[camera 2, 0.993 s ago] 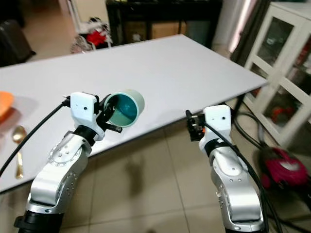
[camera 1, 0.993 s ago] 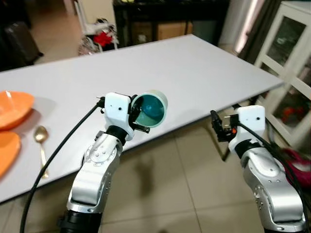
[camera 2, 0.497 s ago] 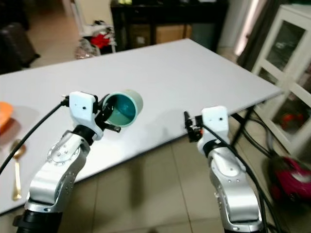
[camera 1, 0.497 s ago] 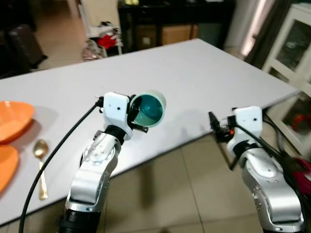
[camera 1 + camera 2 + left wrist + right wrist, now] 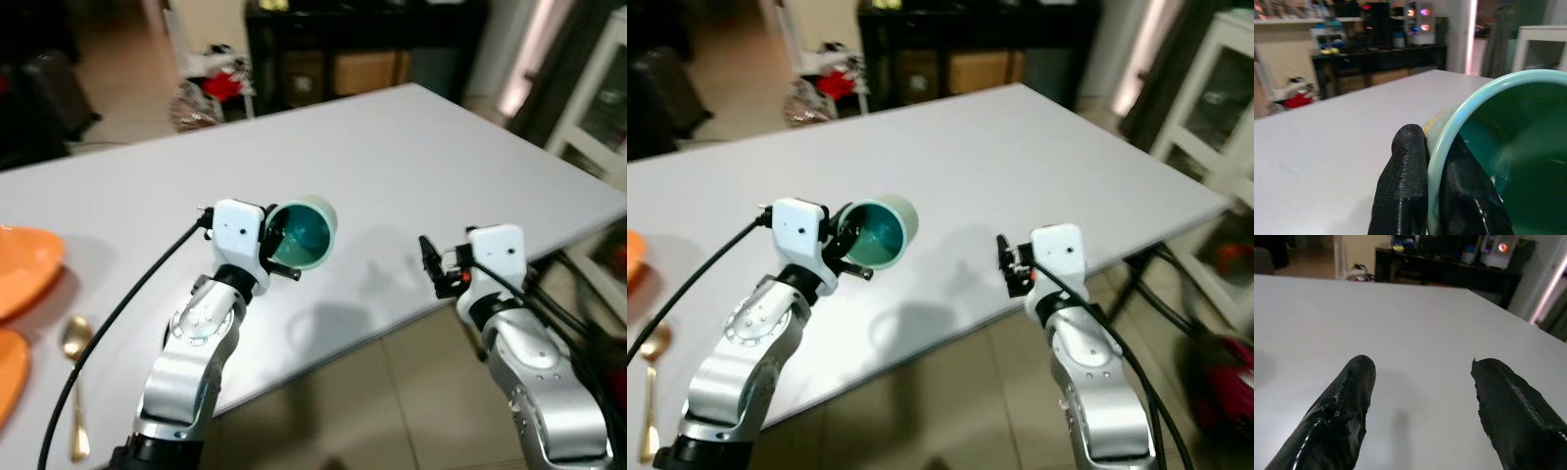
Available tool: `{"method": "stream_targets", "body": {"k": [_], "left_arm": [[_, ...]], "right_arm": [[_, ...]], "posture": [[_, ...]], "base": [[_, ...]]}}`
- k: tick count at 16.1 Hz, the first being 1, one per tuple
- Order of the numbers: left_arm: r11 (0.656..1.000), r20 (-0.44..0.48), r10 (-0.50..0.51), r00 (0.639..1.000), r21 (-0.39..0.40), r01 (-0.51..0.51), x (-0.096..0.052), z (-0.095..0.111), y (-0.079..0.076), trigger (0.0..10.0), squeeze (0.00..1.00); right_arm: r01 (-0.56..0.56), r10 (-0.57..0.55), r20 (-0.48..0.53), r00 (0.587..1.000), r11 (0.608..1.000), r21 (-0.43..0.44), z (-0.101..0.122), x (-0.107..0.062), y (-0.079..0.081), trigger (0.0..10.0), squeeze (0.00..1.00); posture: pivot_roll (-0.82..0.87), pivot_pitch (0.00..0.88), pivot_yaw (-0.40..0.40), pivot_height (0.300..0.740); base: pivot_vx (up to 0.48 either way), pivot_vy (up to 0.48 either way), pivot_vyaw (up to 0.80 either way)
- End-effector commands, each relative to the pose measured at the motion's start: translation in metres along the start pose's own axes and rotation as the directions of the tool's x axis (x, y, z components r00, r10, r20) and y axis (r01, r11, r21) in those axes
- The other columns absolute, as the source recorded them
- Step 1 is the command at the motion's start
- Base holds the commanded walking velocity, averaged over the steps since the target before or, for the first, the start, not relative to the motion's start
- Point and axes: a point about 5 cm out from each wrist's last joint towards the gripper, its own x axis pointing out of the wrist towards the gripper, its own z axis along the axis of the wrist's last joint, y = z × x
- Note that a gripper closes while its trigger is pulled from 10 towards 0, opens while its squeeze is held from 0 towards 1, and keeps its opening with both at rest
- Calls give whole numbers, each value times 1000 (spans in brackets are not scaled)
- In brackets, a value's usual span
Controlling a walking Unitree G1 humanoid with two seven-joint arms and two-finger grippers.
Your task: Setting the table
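Your left gripper [image 5: 277, 247] is raised above the near part of the white table [image 5: 411, 147], its two black fingers [image 5: 1403, 191] clamped on the rim of a teal cup [image 5: 306, 232]: one finger lies against the outer wall, the other inside the mouth. You hold the cup tipped on its side, mouth turned toward your head camera, so that its darker green interior is exposed; the cup is clear of the tabletop, and its shadow falls on the surface just below. Your right gripper [image 5: 428, 257] is raised at the near table edge, well apart from the cup, its fingers [image 5: 1342, 416] spread wide with bare tabletop visible between them and nothing in their grasp. At the table's left end you can see an orange bowl and an orange plate, one beyond the other, both cut off by the frame edge; a gold spoon [image 5: 74, 377] lies just beside the plate, bowl pointing away from you and handle toward the near edge. A black cable [image 5: 108, 343] runs along your left arm. Beyond the table stands a dark shelf unit [image 5: 343, 49], and a white cabinet [image 5: 602, 88] stands to the right.
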Motion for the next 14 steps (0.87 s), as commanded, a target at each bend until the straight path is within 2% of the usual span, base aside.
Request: {"method": "stream_targets", "body": {"k": [1, 4, 5, 7, 8, 9, 10, 11, 12, 14], "left_arm": [[1000, 7, 20, 1000, 11, -20, 0, 3, 8, 10000, 0], [999, -28, 28, 999, 39, -26, 6, -2, 5, 10000, 0], [999, -15, 19, 1000, 44, -19, 7, 0, 5, 10000, 0], [999, 2, -3, 1000, 48, 3, 25, 8, 9, 10000, 0], [999, 2, -3, 1000, 54, 3, 28, 9, 11, 10000, 0], [996, -50, 16, 999, 85, -12, 42, 11, 20, 10000, 0], [994, -66, 23, 998, 104, -16, 49, 12, 25, 10000, 0], [991, -94, 3, 996, 131, 9, 69, 23, 34, 10000, 0], [989, -109, -4, 994, 144, 20, 79, 28, 37, 10000, 0], [993, -153, -19, 988, 113, 37, 101, 37, 45, 10000, 0]], "right_arm": [[-11, 10, 17, 1000, 1000, 9, 2, -2, 4, 10000, 0], [7, -7, 18, 1000, 1000, 10, 1, -5, 1, 10000, 0], [-2, 2, 22, 1000, 1000, 13, 1, -4, 2, 10000, 0], [-69, 68, 37, 997, 997, 19, 5, -3, 2, 10000, 0], [-85, 84, 37, 996, 996, 21, 6, -2, 3, 10000, 0], [-129, 129, 30, 991, 992, -3, 6, 0, 3, 10000, 0], [-146, 146, 29, 989, 989, -16, 7, 1, 4, 10000, 0], [-191, 193, 43, 980, 980, -52, 14, 4, 4, 10000, 0], [-209, 213, 49, 976, 975, -69, 17, 5, 3, 10000, 0], [-260, 268, 64, 961, 959, -110, 26, 6, 1, 10000, 0]], "posture": [[-123, 0, 51, 740], [-130, 0, 74, 740], [-128, 0, 75, 740], [-120, 0, 74, 740], [-119, 0, 75, 740], [-119, 0, 88, 740], [-121, 0, 102, 740], [-119, 0, 113, 740], [-116, 0, 118, 740], [-111, 0, 139, 740]], "base": [[341, 0, 0], [114, 0, 0], [0, 0, 0], [0, 0, 0], [0, 0, 0], [0, 0, 0], [0, 0, 0], [0, 0, 0], [0, 0, 0], [0, 0, 0]]}}
